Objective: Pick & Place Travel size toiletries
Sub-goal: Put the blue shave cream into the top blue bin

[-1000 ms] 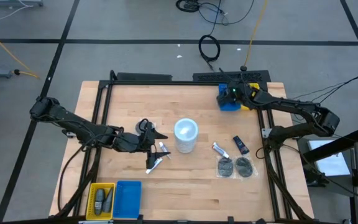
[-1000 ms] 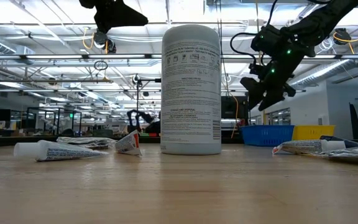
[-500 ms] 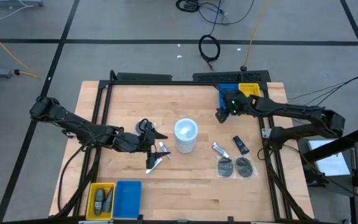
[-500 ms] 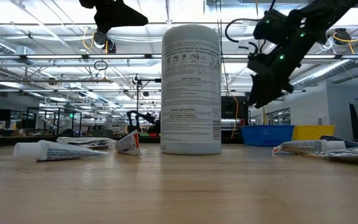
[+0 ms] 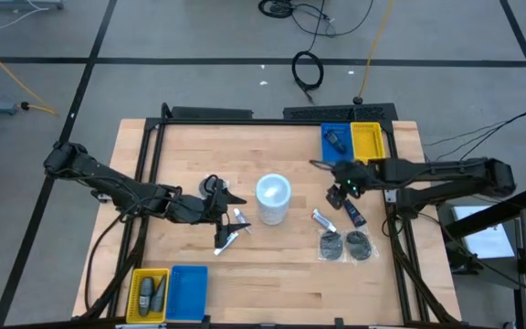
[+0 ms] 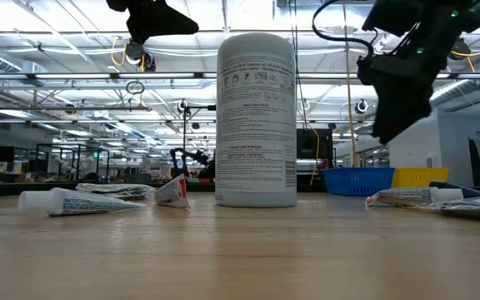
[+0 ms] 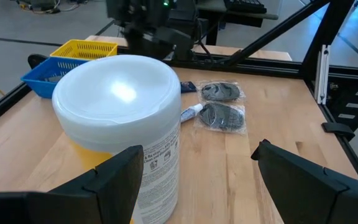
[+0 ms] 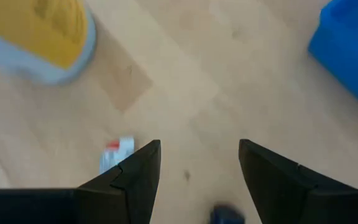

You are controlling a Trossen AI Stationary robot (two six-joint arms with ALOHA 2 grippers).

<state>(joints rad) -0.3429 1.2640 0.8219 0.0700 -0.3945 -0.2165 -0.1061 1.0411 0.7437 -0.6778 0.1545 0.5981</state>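
The travel size toiletries lie around a white cylinder (image 5: 273, 198). Two white tubes (image 5: 232, 228) lie to its left. To its right lie a small tube (image 5: 322, 219), a dark bottle (image 5: 352, 213) and two dark discs in clear packets (image 5: 346, 245). One dark item (image 5: 334, 139) lies in the far blue tray (image 5: 329, 151). My right gripper (image 5: 336, 194) hangs open above the table, slanting down, just beyond the bottle and tube (image 8: 114, 155); nothing is between its fingers. My left gripper (image 5: 233, 199) stands open in the air left of the cylinder (image 7: 120, 118).
A yellow tray (image 5: 366, 142) stands beside the far blue one. At the near left corner sit a yellow tray (image 5: 149, 294) with grey items and a blue tray (image 5: 188, 292). Bare wood lies in front of the cylinder toward the near edge.
My right gripper has swung from above the far blue tray toward the table's near edge and now hangs by the dark bottle and small tube, tipped more steeply down. The dark item in the blue tray, which the gripper covered before, now shows.
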